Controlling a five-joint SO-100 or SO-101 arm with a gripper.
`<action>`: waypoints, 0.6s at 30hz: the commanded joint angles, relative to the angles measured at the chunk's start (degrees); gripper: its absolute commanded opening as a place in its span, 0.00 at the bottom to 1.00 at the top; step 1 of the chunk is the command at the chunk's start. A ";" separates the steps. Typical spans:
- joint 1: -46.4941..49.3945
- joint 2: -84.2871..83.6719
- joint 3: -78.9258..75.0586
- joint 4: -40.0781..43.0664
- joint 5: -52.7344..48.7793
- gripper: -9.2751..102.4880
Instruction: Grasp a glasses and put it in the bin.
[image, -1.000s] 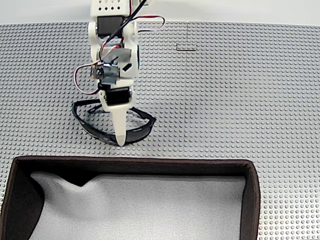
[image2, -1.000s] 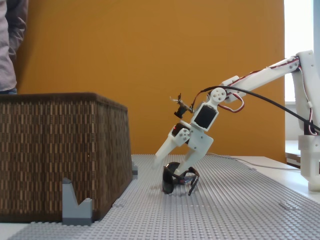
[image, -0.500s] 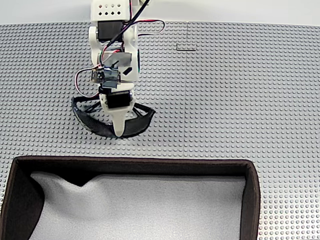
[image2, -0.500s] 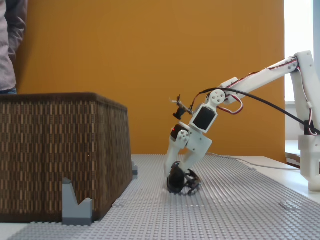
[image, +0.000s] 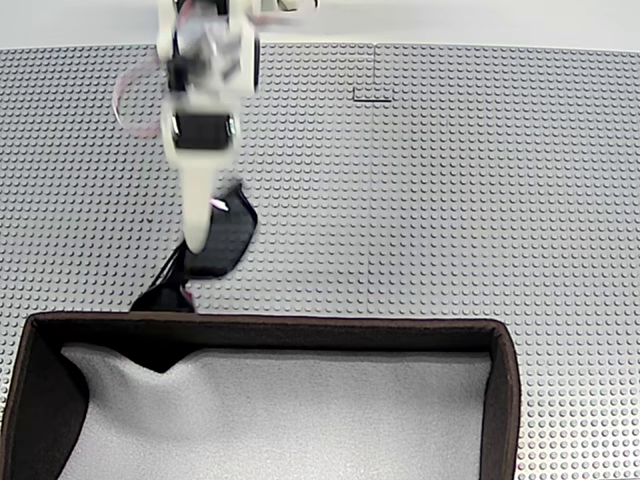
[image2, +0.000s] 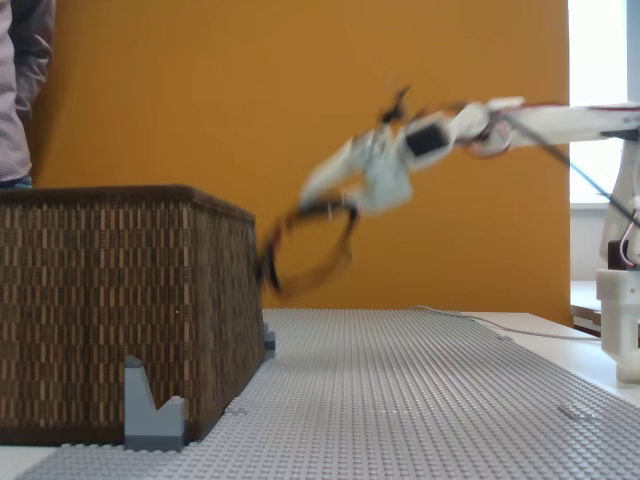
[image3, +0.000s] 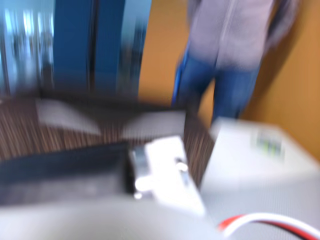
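I am holding the glasses (image2: 310, 245) pinched in the claw (image: 197, 245), dangling in the air just beside the bin (image2: 120, 300) near the bench's front edge. Pickup looks done; I am judging that carrying over the rim and dropping remain.

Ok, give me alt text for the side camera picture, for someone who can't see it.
A blurred white robot arm carries black sunglasses in its gripper, high above a grey studded table, beside a tall brown woven bin. An orange wall fills the background, and part of a person stands at the left edge.
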 joint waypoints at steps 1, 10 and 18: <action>-2.11 8.61 -5.71 -2.11 1.23 0.08; -3.60 -8.96 -31.90 -2.11 1.85 0.08; -3.96 -31.90 -47.46 -6.15 -1.67 0.08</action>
